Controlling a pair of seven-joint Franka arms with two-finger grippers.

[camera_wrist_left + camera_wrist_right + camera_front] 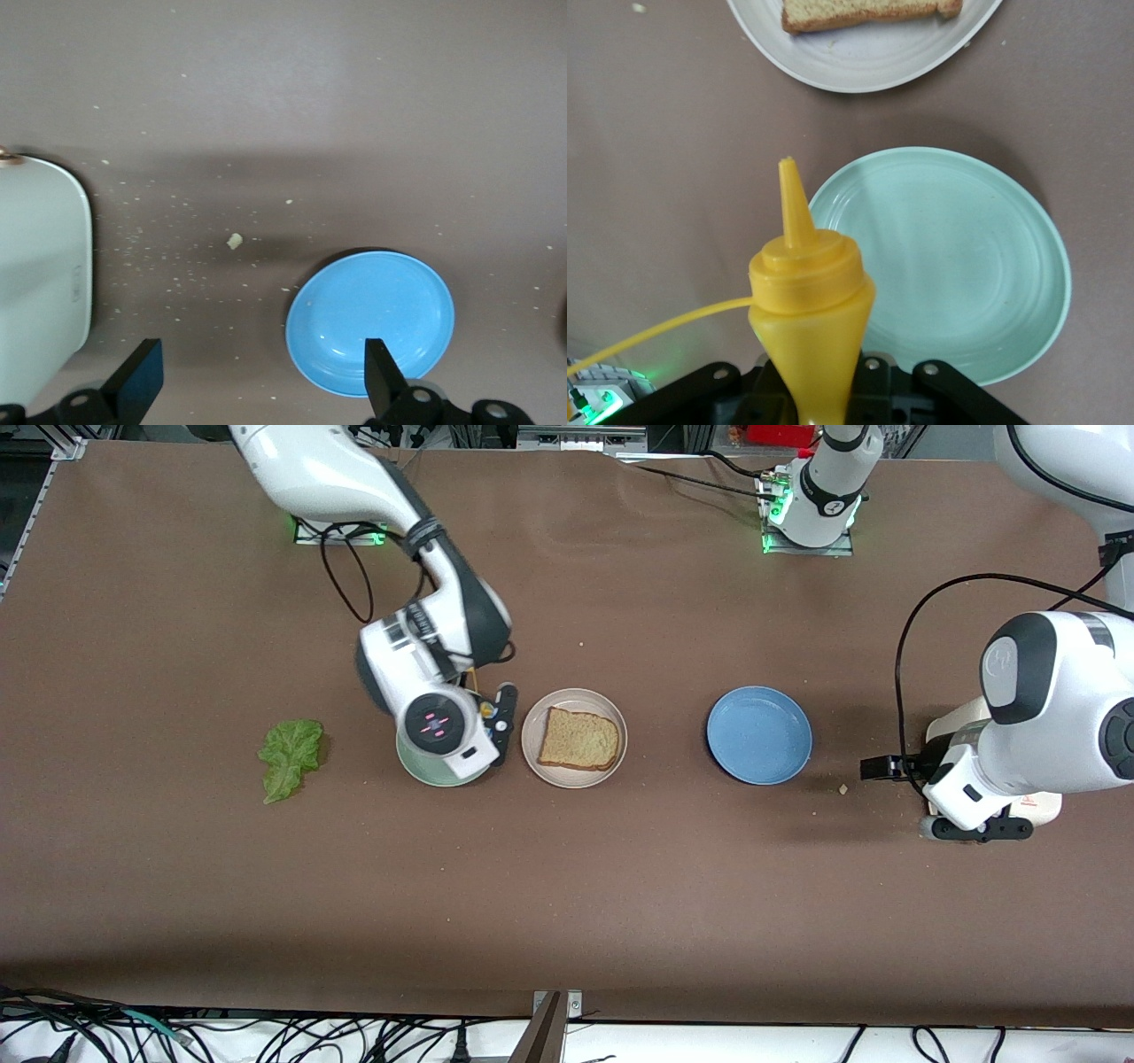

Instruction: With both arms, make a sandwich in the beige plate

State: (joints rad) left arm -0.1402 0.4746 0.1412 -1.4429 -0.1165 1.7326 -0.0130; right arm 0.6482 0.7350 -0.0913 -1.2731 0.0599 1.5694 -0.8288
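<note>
One slice of brown toast [578, 740] [859, 11] lies on the beige plate [534, 755] [868, 62] in the middle of the table. A green lettuce leaf [290, 757] rests on the table toward the right arm's end. My right gripper [498, 724] [819, 403] is shut on a yellow squeeze bottle [806, 292], held over the mint-green plate [425, 772] [966, 266] beside the beige plate, with the nozzle pointing toward the toast. My left gripper [886, 769] [259, 381] hangs open and holds nothing, high over the table beside the blue plate [759, 735] [372, 319].
A white flat object [1038, 806] [35, 266] lies under the left arm near that end of the table. Crumbs are scattered there, and one larger crumb [842, 788] [234, 240] lies between it and the blue plate. Cables run along the table's near edge.
</note>
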